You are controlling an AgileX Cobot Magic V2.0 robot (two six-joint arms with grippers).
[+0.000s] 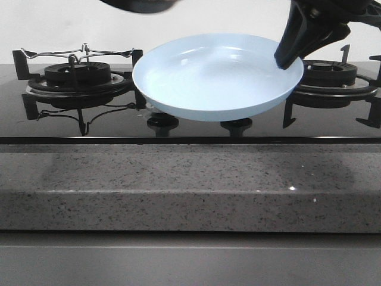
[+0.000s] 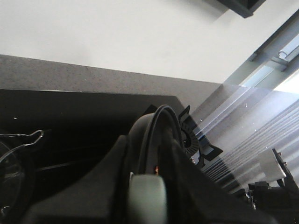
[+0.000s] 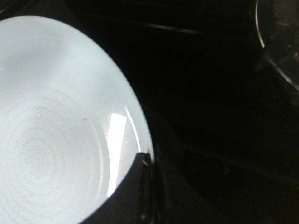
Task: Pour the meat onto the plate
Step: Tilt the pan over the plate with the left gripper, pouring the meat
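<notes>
The light-blue plate [image 1: 214, 77] hangs tilted in the air above the black hob, and its face is bare. My right gripper [image 1: 287, 55] is shut on its right rim. In the right wrist view a dark finger [image 3: 140, 172] pinches the plate [image 3: 56, 130] at the rim. In the left wrist view my left gripper [image 2: 149, 154] is shut on the grey handle [image 2: 147, 196] of the black frying pan [image 2: 156, 122], seen edge-on. A dark shape [image 1: 138, 5] at the front view's top edge lies above the plate. The meat is hidden; only an orange speck [image 2: 156, 169] shows by the handle.
The glass hob carries a left burner [image 1: 77, 74] and a right burner [image 1: 333, 74], with two knobs [image 1: 162, 122] under the plate. A speckled grey counter [image 1: 190, 179] runs along the front. A burner's metal ring [image 3: 280, 42] lies near the right arm.
</notes>
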